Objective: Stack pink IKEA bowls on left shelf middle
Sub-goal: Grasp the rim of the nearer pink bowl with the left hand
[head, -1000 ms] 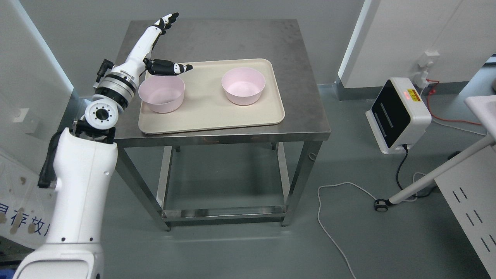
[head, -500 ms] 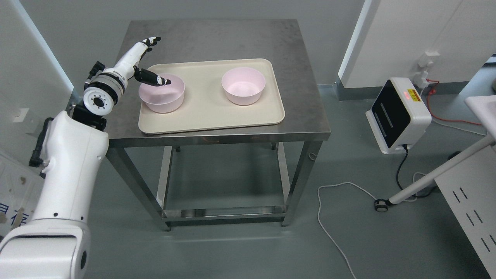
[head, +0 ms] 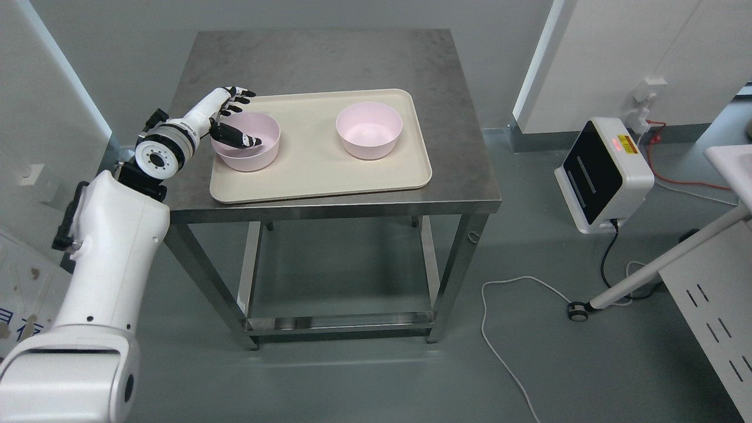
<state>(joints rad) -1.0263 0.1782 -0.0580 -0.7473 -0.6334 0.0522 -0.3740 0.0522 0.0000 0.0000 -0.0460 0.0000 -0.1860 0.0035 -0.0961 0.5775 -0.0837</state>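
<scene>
Two pink bowls stand on a beige tray (head: 317, 176) on the steel table (head: 329, 59). The left pink bowl (head: 255, 154) is at the tray's left end, the right pink bowl (head: 369, 130) near its far right. My left hand (head: 235, 120) sits at the left bowl's far-left rim. Its thumb (head: 238, 138) reaches inside the bowl and its half-curled fingers (head: 236, 100) are by the rim, but the hand is not yet shut on that rim. The bowl still rests on the tray. My right arm is out of view.
The table has a low shelf bar and open space beneath. A white device (head: 602, 173) with a black cable stands on the floor at the right. A wheeled stand leg (head: 658, 264) and a white cable (head: 499, 329) cross the floor there.
My left arm has pulled back and dropped from above the table's far left. Its spread fingers have partly curled beside the left bowl's rim. Neither bowl has moved.
</scene>
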